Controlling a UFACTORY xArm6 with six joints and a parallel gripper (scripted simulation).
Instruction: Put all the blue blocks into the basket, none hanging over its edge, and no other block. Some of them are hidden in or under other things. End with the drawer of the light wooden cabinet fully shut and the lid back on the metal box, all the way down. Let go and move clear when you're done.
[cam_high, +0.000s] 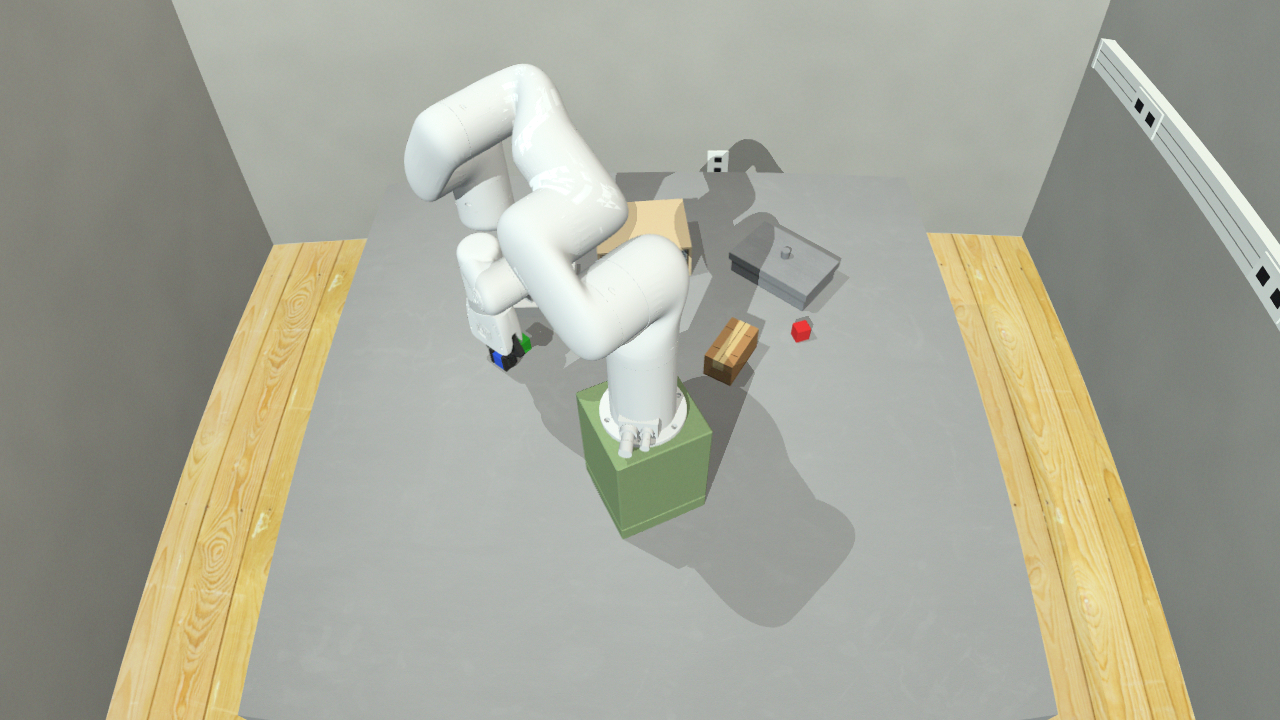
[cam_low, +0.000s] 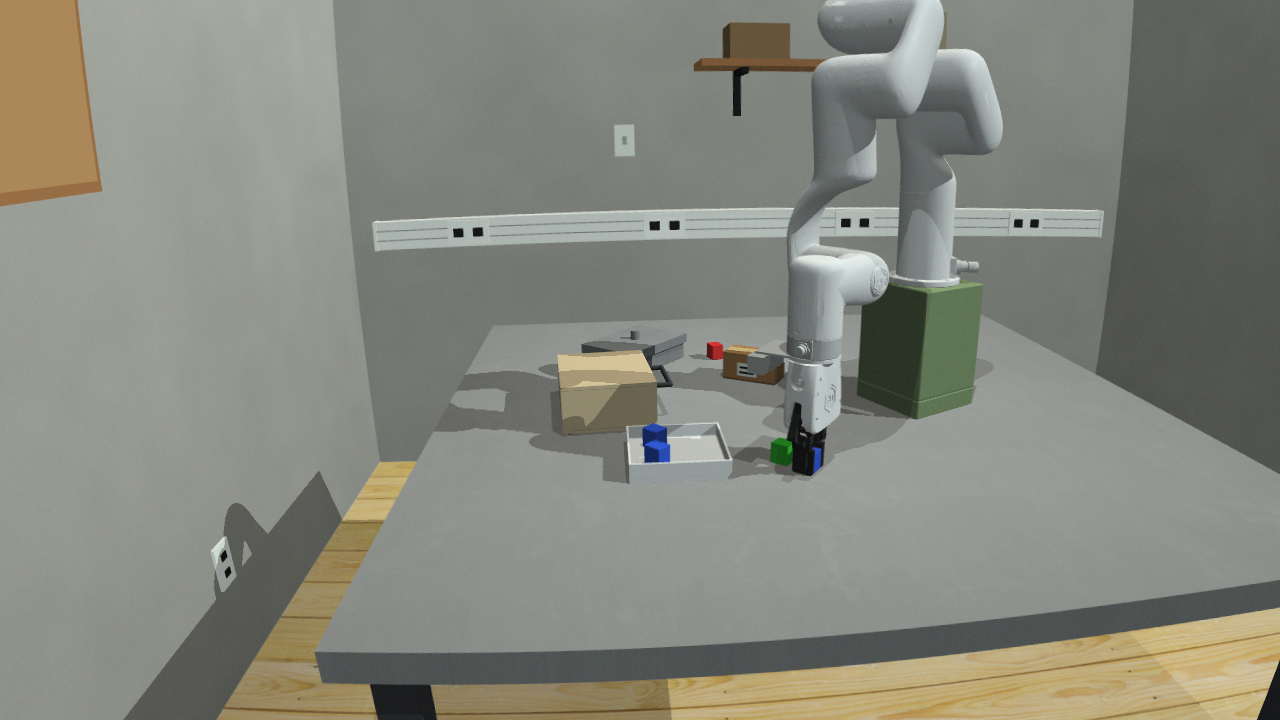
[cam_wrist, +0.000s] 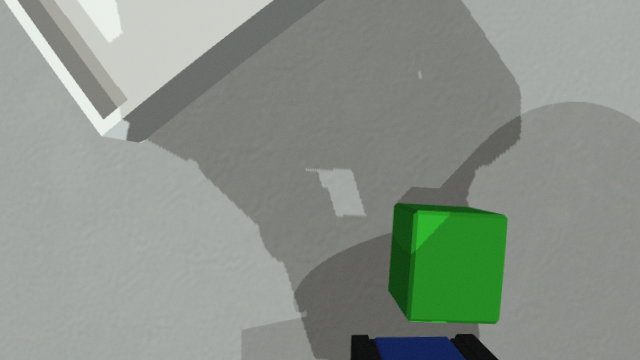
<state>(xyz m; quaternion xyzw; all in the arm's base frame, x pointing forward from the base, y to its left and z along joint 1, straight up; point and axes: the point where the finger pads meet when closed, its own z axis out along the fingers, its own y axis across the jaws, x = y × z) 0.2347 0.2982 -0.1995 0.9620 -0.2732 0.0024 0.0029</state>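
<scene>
Gripper: the gripper (cam_high: 506, 354) (cam_low: 808, 460) (cam_wrist: 413, 349) is down at the table, its fingers partly closed, one against each side of a blue block (cam_high: 498, 360) (cam_low: 817, 459) (cam_wrist: 418, 349). I judge that it has hold of this block.
Held blue block: low between the fingers, at table level; it looks like a cube, so no long axis decides the grip.
Basket: the white basket (cam_high: 529, 304) (cam_low: 680, 470) (cam_wrist: 200, 75) lies to the left of the gripper in the exterior view, near but apart. The coming carry should go left, after a lift above the wall.
Green block: this green block (cam_high: 525, 342) (cam_low: 781, 451) (cam_wrist: 455, 265) stands just beside the fingers, on the basket side. A low sideways move could push it, so straight up first seems the safer way.
Blue pair: two blocks (cam_low: 654, 435) (cam_low: 657, 451) sit inside at the left end; the right part offers more free room for the third.
Wooden cabinet: the cabinet (cam_high: 657, 219) (cam_low: 608, 402) is farther than the basket; whether its drawer is fully shut, I cannot tell.
Metal box: the box (cam_high: 778, 268) (cam_low: 666, 351) is at the far side with its lid on; full seating is not certain.
</scene>
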